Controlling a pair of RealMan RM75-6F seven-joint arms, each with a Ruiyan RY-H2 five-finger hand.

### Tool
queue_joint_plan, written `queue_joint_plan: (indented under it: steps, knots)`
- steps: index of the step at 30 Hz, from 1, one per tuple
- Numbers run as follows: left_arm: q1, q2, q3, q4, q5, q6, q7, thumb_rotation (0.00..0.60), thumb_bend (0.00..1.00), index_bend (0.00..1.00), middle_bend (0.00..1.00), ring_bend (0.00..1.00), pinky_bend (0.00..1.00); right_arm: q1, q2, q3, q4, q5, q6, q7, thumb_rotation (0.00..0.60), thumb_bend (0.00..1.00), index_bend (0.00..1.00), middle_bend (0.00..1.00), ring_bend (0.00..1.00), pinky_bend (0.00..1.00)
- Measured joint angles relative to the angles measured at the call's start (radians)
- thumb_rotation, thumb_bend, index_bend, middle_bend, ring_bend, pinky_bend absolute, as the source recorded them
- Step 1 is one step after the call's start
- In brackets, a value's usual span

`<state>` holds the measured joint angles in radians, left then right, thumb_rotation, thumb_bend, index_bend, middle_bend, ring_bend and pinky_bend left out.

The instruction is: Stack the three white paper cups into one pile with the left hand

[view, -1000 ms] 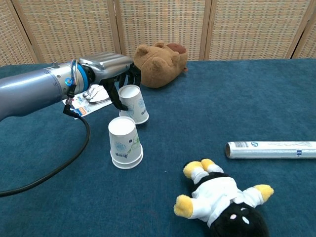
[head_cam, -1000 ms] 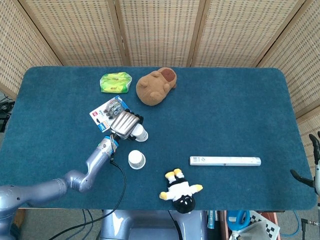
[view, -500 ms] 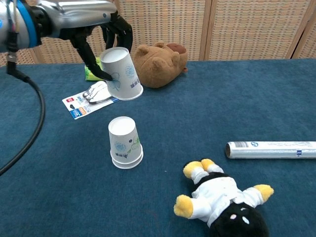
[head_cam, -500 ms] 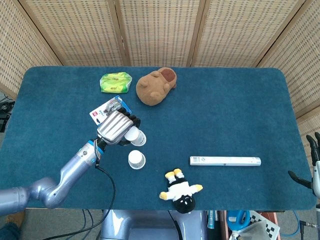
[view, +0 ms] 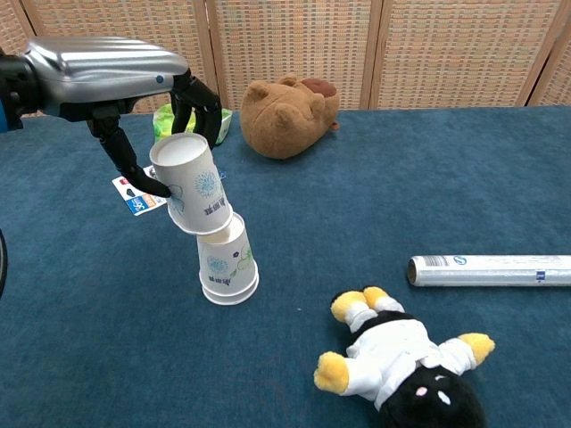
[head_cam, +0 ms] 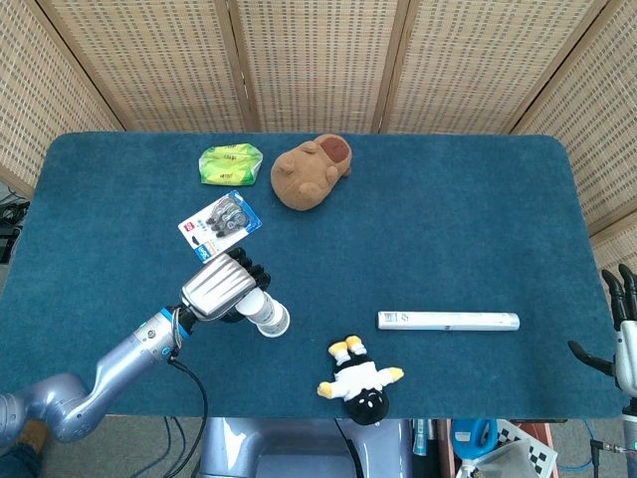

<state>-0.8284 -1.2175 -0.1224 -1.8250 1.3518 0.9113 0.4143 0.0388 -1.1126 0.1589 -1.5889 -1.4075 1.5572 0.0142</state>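
- Near the table's front left, a white paper cup (view: 191,185) is held upside down and tilted, its rim lowered over the base of a second inverted white cup (view: 227,266) that stands on the blue table (view: 375,187).
- Half a second ago the held cup was high up by the brown plush; it has since come down and forward onto the standing cup.
- One second ago that same cup stood on the table beside the other one.
- Only two cup shapes are plain; whether a third is nested inside either cannot be told.
- The left hand (view: 134,98) grips the tilted cup from above and behind, dark fingers wrapped around its sides.
- From the head view, the left hand (head_cam: 221,287) covers only part of the held cup, with most of it and the standing cup showing at its right.
- The right hand (head_cam: 619,317) shows at the far right edge, fingers apart, holding nothing.
- Behind the cups lie a carded pack (head_cam: 220,224), a green packet (head_cam: 230,163) and a brown plush animal (view: 285,116).
- To the right lie a white tube (view: 489,269) and a black, white and yellow plush toy (view: 401,361).
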Motion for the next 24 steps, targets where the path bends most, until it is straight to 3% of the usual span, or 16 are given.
queue_joint_plan:
  steps: [11,15,18,20,22,24]
  knots:
    - [-0.011,-0.047,0.009,0.032,0.012,-0.003,-0.002,0.6,0.16,0.48,0.44,0.4,0.28,-0.005,0.007,0.001,0.0,0.0,0.005,0.015,0.6,0.0,0.0,0.0,0.0,0.0]
    - [-0.017,-0.06,0.011,0.038,-0.001,-0.01,0.014,0.6,0.16,0.48,0.37,0.32,0.26,-0.006,0.009,0.002,-0.001,0.0,0.007,0.019,0.6,0.0,0.0,0.0,0.0,0.0]
    - [-0.021,-0.071,0.013,0.041,-0.008,-0.014,0.022,0.6,0.16,0.31,0.17,0.16,0.21,-0.007,0.011,0.002,-0.001,0.0,0.007,0.021,0.6,0.0,0.0,0.0,0.0,0.0]
    - [-0.023,-0.079,0.014,0.042,-0.009,-0.016,0.019,0.6,0.16,0.08,0.02,0.03,0.14,-0.007,0.012,0.001,0.0,0.0,0.006,0.023,0.6,0.0,0.0,0.0,0.0,0.0]
    - [-0.025,-0.081,0.015,0.042,-0.008,-0.02,0.01,0.6,0.16,0.01,0.0,0.0,0.11,-0.007,0.012,0.001,0.001,0.001,0.006,0.024,0.6,0.0,0.0,0.0,0.0,0.0]
    - [-0.027,-0.078,0.016,0.038,-0.007,-0.024,0.003,0.6,0.16,0.0,0.0,0.0,0.09,-0.007,0.012,0.001,0.002,0.002,0.005,0.025,0.6,0.0,0.0,0.0,0.0,0.0]
